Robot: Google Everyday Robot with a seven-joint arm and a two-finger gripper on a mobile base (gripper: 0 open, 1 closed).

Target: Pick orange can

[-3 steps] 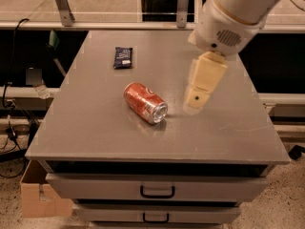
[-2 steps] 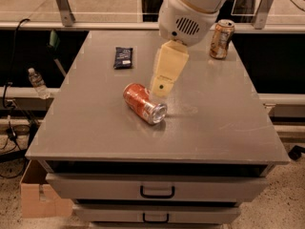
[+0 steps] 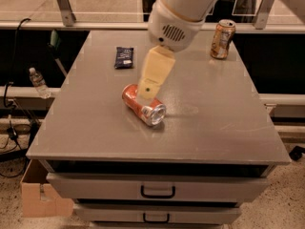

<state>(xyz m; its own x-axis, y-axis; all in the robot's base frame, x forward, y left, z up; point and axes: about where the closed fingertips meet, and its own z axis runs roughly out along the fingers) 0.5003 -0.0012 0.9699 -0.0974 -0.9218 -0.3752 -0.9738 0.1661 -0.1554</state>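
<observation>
The orange can [image 3: 222,38] stands upright at the table's far right edge; it is brownish-copper with pale markings and a silver top. My gripper [image 3: 146,92] hangs from the white arm [image 3: 183,11] over the middle of the table, far to the left of and nearer than the orange can. Its tip is right over the back end of a brighter red-orange can [image 3: 143,107] that lies on its side with its silver top toward me. I cannot tell whether the tip touches that can.
A dark snack packet [image 3: 124,57] lies at the back left of the grey table [image 3: 224,128]. Drawers with handles [image 3: 158,192] are below the front edge. A water bottle [image 3: 38,82] and a cardboard box [image 3: 38,197] sit at the left.
The arm swung left, from right of the lying red-orange can to over its back end. The upright orange can, hidden behind the arm a second ago, now shows.
</observation>
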